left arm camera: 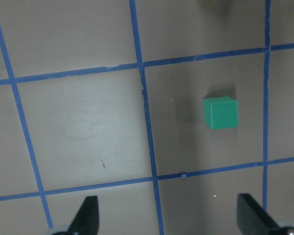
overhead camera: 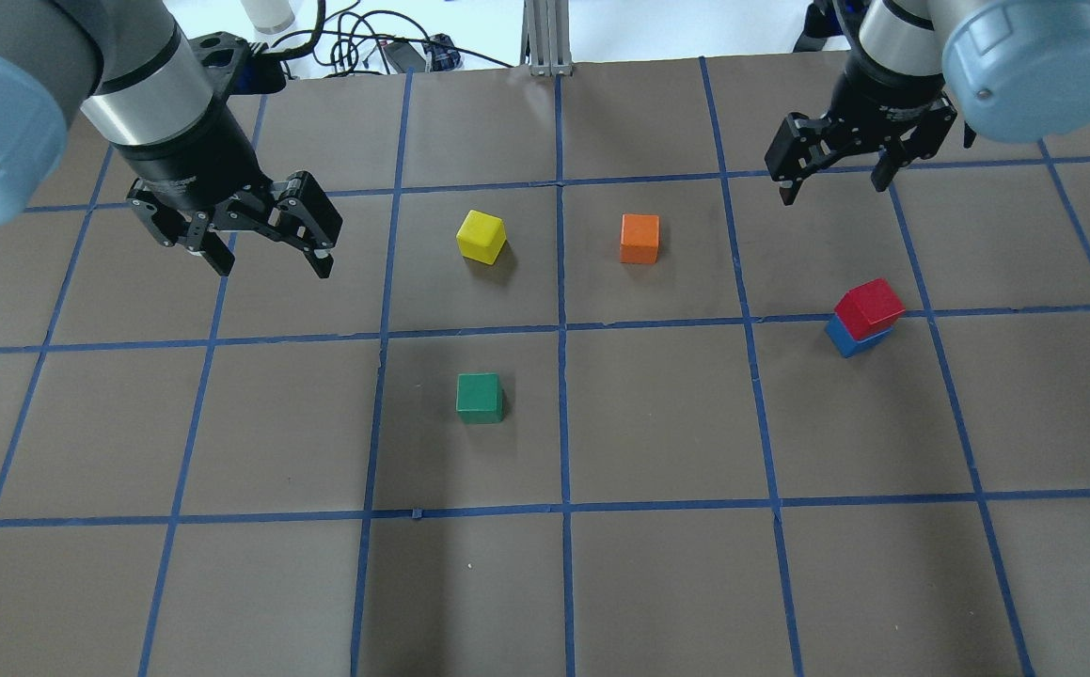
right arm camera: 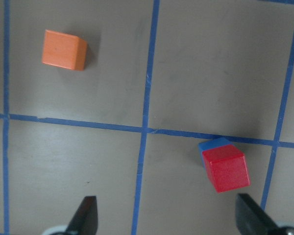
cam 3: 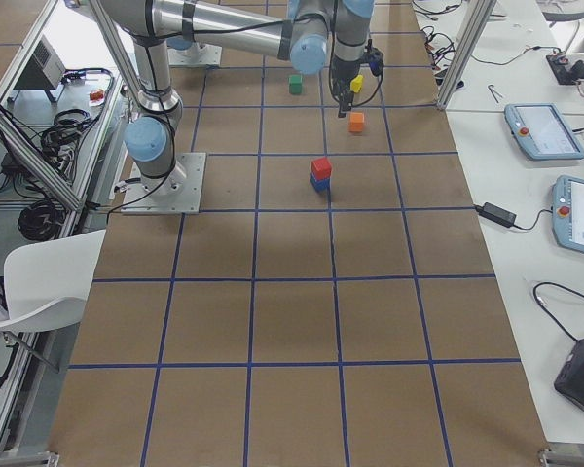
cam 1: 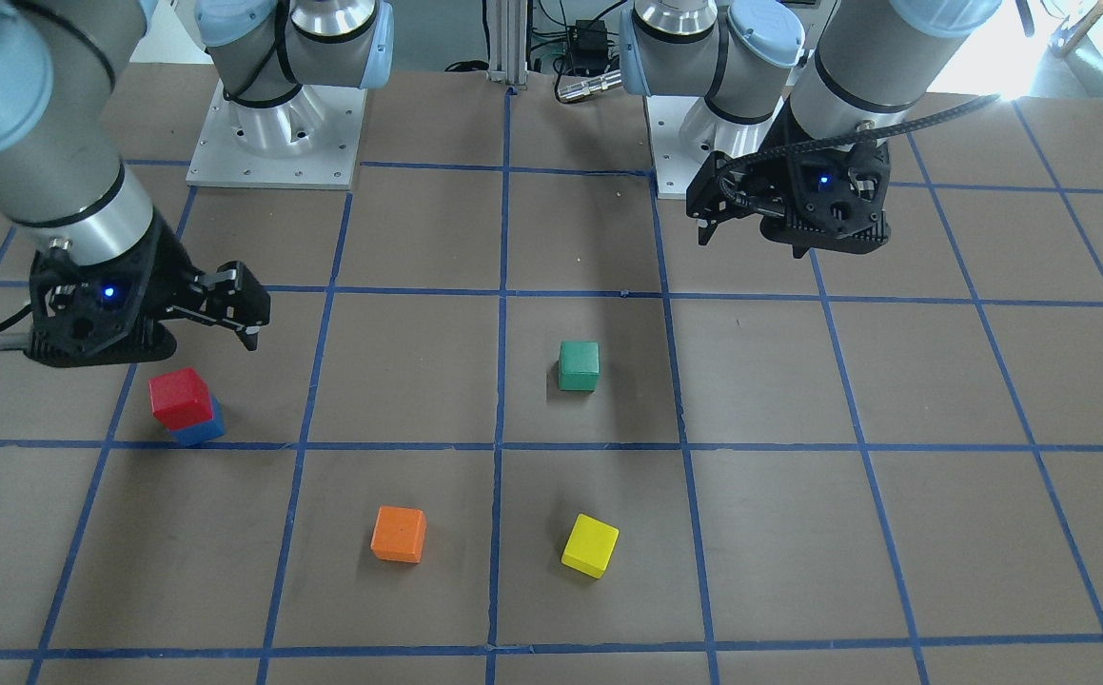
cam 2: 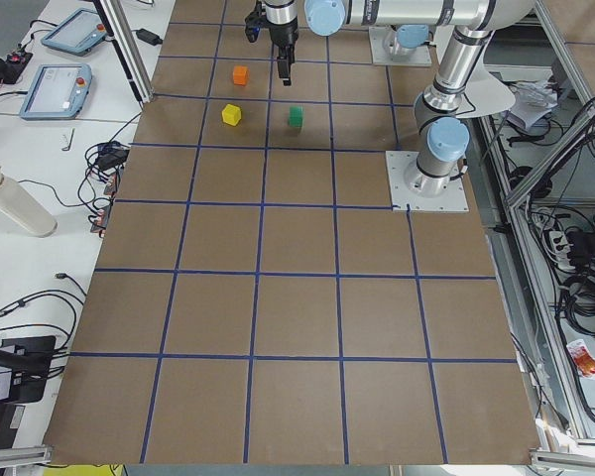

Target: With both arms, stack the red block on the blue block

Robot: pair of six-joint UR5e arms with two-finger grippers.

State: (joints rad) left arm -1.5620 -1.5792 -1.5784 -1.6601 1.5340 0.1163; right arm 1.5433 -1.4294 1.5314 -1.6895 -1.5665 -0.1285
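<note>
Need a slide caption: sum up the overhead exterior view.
Red block sits on blue block; left hand and right hand open, empty; green cube, yellow cube, orange cube lie apart on the table.

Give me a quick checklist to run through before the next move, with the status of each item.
1. Red block on top of blue block: ok, though it looks turned slightly against the blue one.
2. Right gripper clear of the stack: ok, open, empty and apart from it.
3. Left gripper empty: ok, open, holding nothing.
4. Stack sits firmly: cannot tell from these views.
5. Green block, yellow block and orange block apart from the stack: ok.
</note>
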